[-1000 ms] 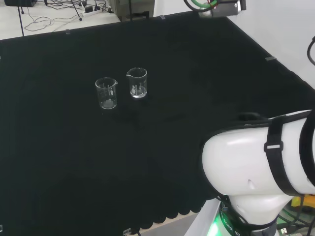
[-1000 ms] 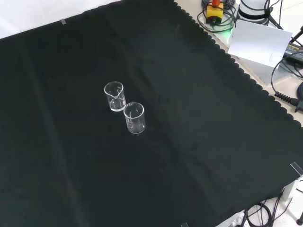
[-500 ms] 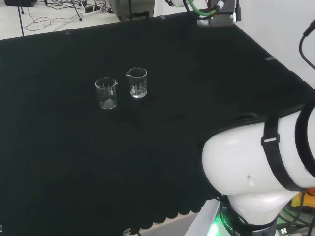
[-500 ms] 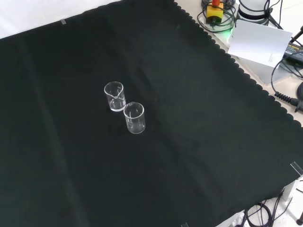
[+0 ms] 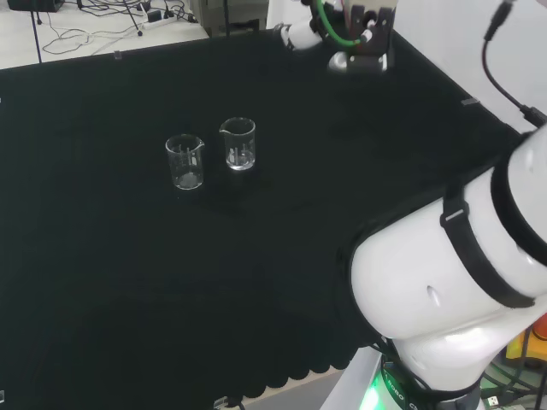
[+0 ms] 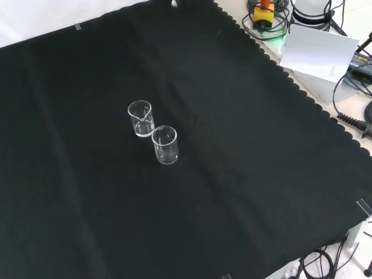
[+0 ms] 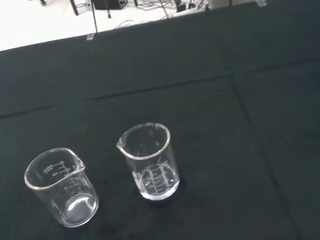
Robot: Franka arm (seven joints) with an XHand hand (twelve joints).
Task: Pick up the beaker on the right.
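Two clear glass beakers stand upright and close together on the black cloth. In the head view the right one (image 5: pixel 238 143) has its spout to the left and a little clear liquid in it, and the left one (image 5: pixel 185 162), empty, stands a little nearer. In the front view they sit one behind the other, the farther (image 6: pixel 141 118) and the nearer (image 6: pixel 165 144). The wrist view looks down on both of them, one (image 7: pixel 150 161) beside the other (image 7: pixel 62 187). The hand (image 5: pixel 360 38) hangs high at the head view's top, well to the right of the beakers and apart from them, holding nothing.
The arm's large white links (image 5: pixel 453 290) stand at the head view's lower right. Cables, a white card (image 6: pixel 319 52) and gear lie beyond the cloth's scalloped edge (image 6: pixel 302 93) at the front view's upper right. Bare cloth surrounds the beakers.
The hand has come down into the head view's top and shifted slightly left. The arm's white link has swung and risen. Both beakers stay in place.
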